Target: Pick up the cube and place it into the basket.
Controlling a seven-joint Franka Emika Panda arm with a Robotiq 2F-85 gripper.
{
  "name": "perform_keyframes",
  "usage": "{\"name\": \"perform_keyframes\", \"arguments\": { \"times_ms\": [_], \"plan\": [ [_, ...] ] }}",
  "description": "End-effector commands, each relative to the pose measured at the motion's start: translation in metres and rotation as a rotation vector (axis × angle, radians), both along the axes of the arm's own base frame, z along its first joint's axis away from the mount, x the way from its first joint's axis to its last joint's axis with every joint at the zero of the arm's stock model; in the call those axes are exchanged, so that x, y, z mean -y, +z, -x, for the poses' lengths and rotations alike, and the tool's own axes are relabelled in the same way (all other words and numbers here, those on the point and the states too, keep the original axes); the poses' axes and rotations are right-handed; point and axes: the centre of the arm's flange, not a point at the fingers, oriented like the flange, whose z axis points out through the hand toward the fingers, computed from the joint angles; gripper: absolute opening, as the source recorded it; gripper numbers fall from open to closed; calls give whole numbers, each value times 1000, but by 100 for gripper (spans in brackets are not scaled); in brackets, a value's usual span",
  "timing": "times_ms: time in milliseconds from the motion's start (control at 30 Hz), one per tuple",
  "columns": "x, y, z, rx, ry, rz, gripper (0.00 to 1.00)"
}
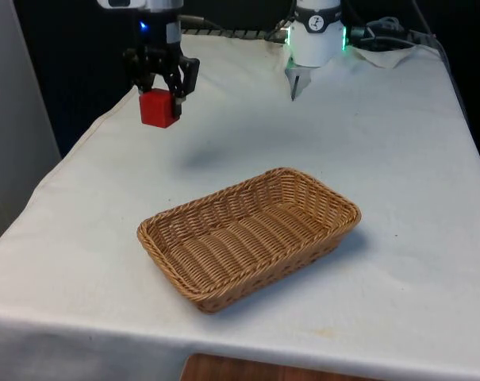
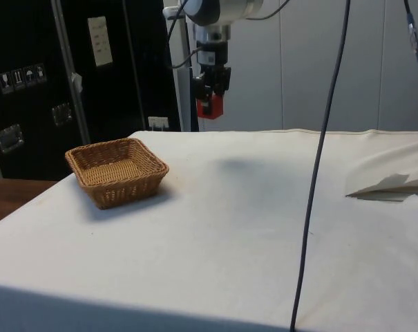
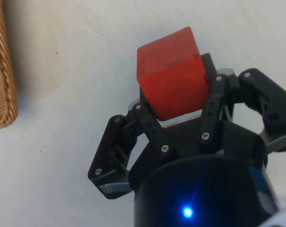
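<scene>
My black gripper (image 1: 160,99) hangs high above the white cloth, shut on a red cube (image 1: 158,109). The cube (image 2: 210,106) is well clear of the table, and its shadow falls on the cloth below. In the wrist view the cube (image 3: 172,79) sits tilted between the fingers (image 3: 147,124). An oblong wicker basket (image 1: 247,234) lies in the middle of the table, nearer the camera and towards the front view's right of the gripper. Nothing lies in the basket (image 2: 115,169). One corner of the basket (image 3: 2,75) shows in the wrist view.
The robot's white base (image 1: 315,36) stands at the far end with crumpled cloth and cables beside it. A black cable (image 2: 319,180) hangs across the side view. A fold of cloth (image 2: 392,183) rises near the side view's right edge.
</scene>
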Motion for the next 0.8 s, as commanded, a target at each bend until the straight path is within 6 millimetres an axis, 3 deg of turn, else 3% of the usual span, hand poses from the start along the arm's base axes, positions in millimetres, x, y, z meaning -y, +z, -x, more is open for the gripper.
{"name": "perform_keyframes", "arguments": {
  "times_ms": [0, 767],
  "plan": [
    [1, 4, 2, -9, 7, 14, 0],
    [-6, 43, 5, -20, 116, 53, 0]
  ]
}}
